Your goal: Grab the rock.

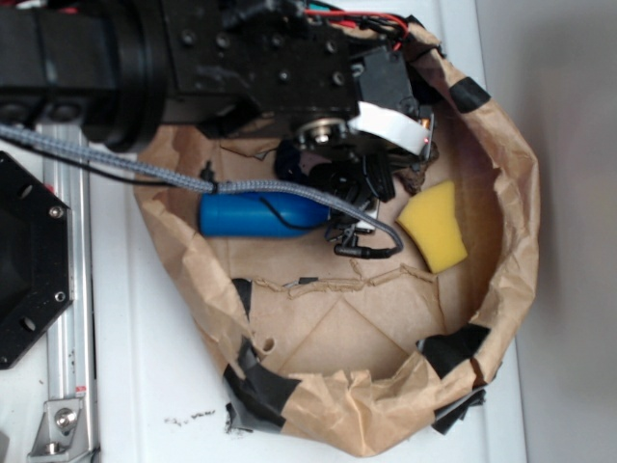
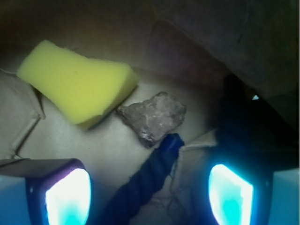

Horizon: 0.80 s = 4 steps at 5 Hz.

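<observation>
Inside the paper bowl (image 1: 501,289), the wide pincer (image 2: 149,187) hovered; the rock (image 2: 152,117) lay at its 12 o'clock.

Exterior looks straight down from above; wrist peers close, sharing the sponge (image 1: 434,227).

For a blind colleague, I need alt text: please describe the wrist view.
A small rough brown-grey rock lies on brown paper, just ahead of the open pincer, whose two fingertips glow blue-white at the bottom corners. A yellow sponge wedge sits left of the rock, close beside it, and a dark twisted object runs up between the fingertips towards the rock.
</observation>
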### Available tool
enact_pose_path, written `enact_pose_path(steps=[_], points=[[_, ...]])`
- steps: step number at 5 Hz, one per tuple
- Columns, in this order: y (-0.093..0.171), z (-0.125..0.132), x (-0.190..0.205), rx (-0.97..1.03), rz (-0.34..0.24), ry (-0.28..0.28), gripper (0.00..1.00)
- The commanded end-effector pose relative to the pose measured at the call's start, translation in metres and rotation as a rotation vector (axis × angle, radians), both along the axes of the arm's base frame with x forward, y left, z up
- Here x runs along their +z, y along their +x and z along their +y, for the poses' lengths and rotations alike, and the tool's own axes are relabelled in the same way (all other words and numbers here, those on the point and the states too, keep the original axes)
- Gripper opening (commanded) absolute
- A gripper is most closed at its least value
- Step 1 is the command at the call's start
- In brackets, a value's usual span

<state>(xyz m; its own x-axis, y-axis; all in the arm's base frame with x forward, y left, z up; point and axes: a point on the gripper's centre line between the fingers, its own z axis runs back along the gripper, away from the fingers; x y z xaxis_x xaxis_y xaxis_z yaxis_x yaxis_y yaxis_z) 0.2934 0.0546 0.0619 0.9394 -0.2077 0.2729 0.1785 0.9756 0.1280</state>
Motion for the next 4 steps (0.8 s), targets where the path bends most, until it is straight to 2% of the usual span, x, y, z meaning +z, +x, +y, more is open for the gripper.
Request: enact_pose_path(steps=[1, 2, 3, 4], points=[[0.023, -0.011, 0.025, -0.090, -0.125, -0.032, 1.00], [0.030, -0.020, 0.005, -0.193, -0.077, 0.017, 1.00], [0.032, -0.016, -0.010, -0.192, -0.043, 0.033, 1.00], [0.037, -0.013, -0.018, -0.190, -0.023, 0.012, 1.00]])
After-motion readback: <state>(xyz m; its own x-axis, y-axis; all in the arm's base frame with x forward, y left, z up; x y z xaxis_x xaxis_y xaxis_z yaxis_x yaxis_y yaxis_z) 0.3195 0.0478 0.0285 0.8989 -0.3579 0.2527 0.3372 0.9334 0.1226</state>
